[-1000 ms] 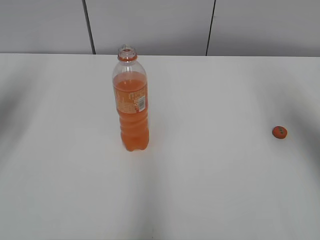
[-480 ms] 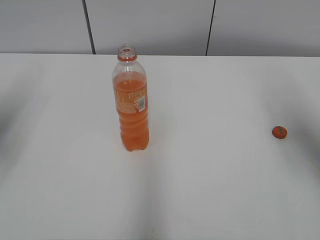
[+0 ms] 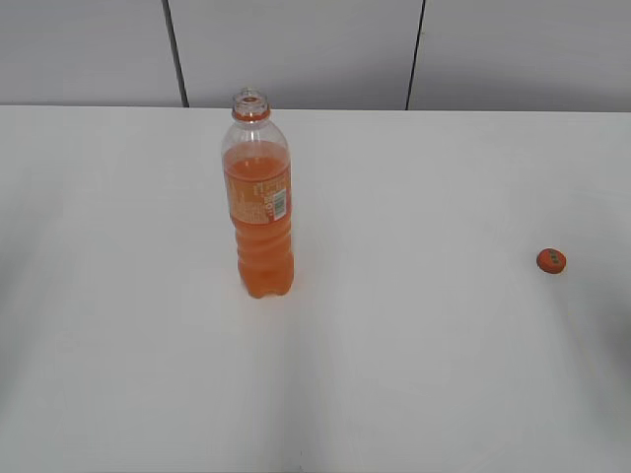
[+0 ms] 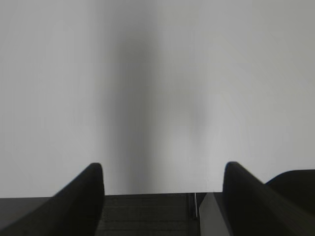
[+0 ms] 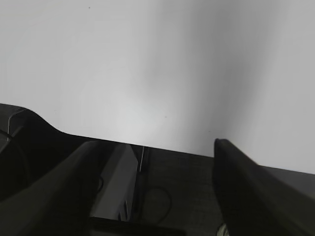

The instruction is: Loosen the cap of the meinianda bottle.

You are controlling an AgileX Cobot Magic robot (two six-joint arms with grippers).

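Note:
The meinianda bottle (image 3: pixel 258 205) stands upright on the white table, left of centre, with orange drink inside and its mouth open and uncapped. The cap (image 3: pixel 551 260) lies on the table far to the right, apart from the bottle. Neither gripper shows in the exterior view. In the left wrist view my left gripper (image 4: pixel 162 169) is open and empty over bare table near its front edge. In the right wrist view my right gripper (image 5: pixel 155 147) is open and empty, also at the table's front edge. Neither wrist view shows the bottle or the cap.
The white table (image 3: pixel 414 374) ends at a grey panelled wall (image 3: pixel 296 49) behind. Below the table's front edge a dark floor with a white post (image 5: pixel 115 182) and cables shows in the wrist views.
The faint shadows at the left and right edges of the table have shrunk outward. The bottle and the cap have not moved.

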